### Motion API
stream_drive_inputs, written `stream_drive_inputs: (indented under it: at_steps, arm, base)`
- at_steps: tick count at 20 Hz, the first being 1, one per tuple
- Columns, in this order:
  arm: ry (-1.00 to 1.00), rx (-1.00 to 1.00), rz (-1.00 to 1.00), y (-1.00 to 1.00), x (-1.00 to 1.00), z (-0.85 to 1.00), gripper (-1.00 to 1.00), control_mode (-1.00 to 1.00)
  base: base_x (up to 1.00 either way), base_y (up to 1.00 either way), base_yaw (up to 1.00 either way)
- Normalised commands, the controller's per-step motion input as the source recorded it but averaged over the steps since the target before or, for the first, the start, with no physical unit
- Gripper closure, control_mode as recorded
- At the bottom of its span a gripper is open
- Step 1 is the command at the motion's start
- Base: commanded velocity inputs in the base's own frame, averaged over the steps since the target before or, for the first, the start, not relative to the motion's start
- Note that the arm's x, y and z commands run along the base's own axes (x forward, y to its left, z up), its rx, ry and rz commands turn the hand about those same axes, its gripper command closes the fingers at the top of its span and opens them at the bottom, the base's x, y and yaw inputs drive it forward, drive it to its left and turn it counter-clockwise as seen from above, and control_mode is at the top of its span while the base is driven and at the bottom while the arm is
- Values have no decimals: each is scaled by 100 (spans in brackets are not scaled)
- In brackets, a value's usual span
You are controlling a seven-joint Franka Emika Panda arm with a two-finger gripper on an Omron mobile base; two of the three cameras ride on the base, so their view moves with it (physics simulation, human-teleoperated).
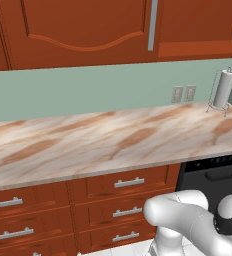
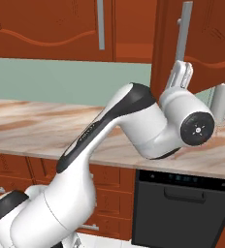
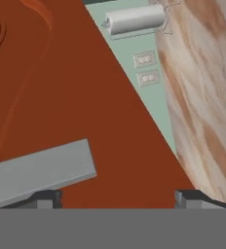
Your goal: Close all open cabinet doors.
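Wall cabinets hang above the tabletop [image 1: 88, 140]. In the left base view a shut cabinet door [image 1: 78, 30] sits at the upper left, its bar handle [image 1: 152, 25] along its right edge, and an open shelf [image 1: 198, 49] lies to its right. In the right base view an open cabinet door [image 2: 201, 43] swings out over the tabletop at the right, with the claw [image 2: 181, 73] just beside its handle [image 2: 183, 29]. The paper towel roll [image 1: 223, 89] stands on the tabletop's far right, against the back wall, with two wall outlets [image 1: 183, 93] to its left. Drawers [image 1: 123, 190] sit below the tabletop, the dishwasher [image 2: 182, 208] to their right.
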Motion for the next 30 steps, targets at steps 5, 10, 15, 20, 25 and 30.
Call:
stream_drive_inputs:
  at_steps: [5, 10, 15, 20, 25, 30]
  arm:
    - [0, 0, 11, 38, 63, -9, -100, -100]
    - [0, 0, 13, 34, 67, -7, -100, -100]
    - [0, 0, 14, 32, 71, -5, -100, -100]
    - [0, 0, 12, 35, 78, -5, -100, -100]
    - [0, 0, 10, 33, 80, 0, -100, -100]
    - [1, 0, 10, 31, 82, 0, -100, -100]
  base:
    - [0, 0, 0]
    - [0, 0, 0]
    - [0, 0, 0]
    - [0, 0, 0]
    - [0, 0, 0]
    - [0, 0, 0]
